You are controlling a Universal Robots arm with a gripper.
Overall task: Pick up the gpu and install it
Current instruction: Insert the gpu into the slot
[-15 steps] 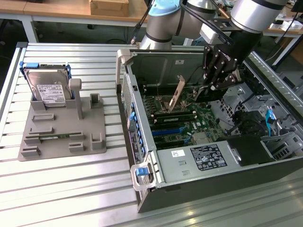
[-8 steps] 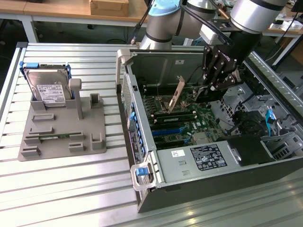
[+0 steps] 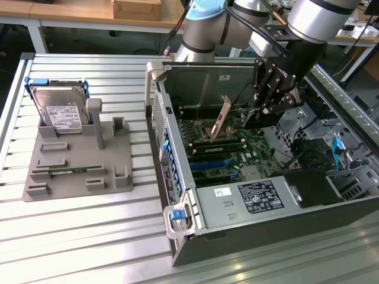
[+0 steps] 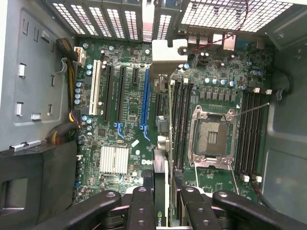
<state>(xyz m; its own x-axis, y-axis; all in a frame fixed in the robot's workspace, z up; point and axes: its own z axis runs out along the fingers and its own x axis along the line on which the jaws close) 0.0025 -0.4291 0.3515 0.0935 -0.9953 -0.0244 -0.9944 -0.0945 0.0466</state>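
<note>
Hard drive (image 3: 58,109) stands upright in grey fixture tray (image 3: 77,171) on slatted bench (image 3: 77,236). Open computer case (image 3: 260,195): motherboard (image 4: 144,120) exposed, CPU socket (image 4: 212,136) empty.

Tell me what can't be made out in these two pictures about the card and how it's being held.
- Wrist view: the gpu is seen edge-on in the gripper, so its faces are hidden.
- Wrist view: the card covers what lies beneath it, so whether it meets a slot cannot be told.
- Exterior view: the gripper's body blocks most of the card.
- Exterior view: the hard drive label print is too small to read.
</note>
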